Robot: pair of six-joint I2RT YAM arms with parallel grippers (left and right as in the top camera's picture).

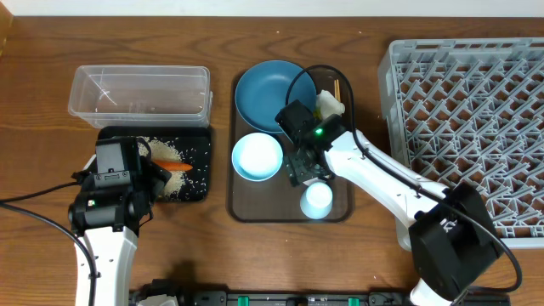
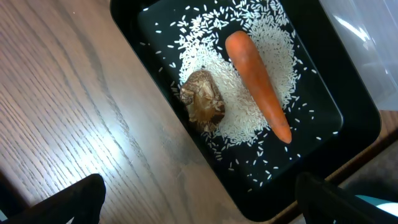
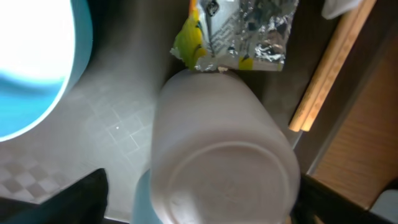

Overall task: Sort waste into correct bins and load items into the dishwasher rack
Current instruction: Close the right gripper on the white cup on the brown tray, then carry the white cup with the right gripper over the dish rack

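**Overhead:** The left gripper point(image 1: 119, 166) hangs over the black tray point(image 1: 198, 192), which lies left of the brown serving tray point(image 1: 246, 206). The right gripper point(image 1: 306, 172) is over the serving tray, just beside the white bowl point(image 1: 257, 157).

**Left wrist:** We see the jaws spread wide and empty. The carrot point(image 2: 258, 87), brown lump point(image 2: 203, 99) and rice point(image 2: 252, 34) lie in the black tray ahead of them.

**Right wrist:** A pale cup point(image 3: 224, 162) lies between the parted fingers point(image 3: 78, 199). One finger stands clear of it, so nothing is gripped.

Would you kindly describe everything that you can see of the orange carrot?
The carrot is whole, smooth and orange, tapering from a blunt thick end to a narrow tip. It lies flat on loose white rice inside the black tray, beside the brown food lump without touching it.
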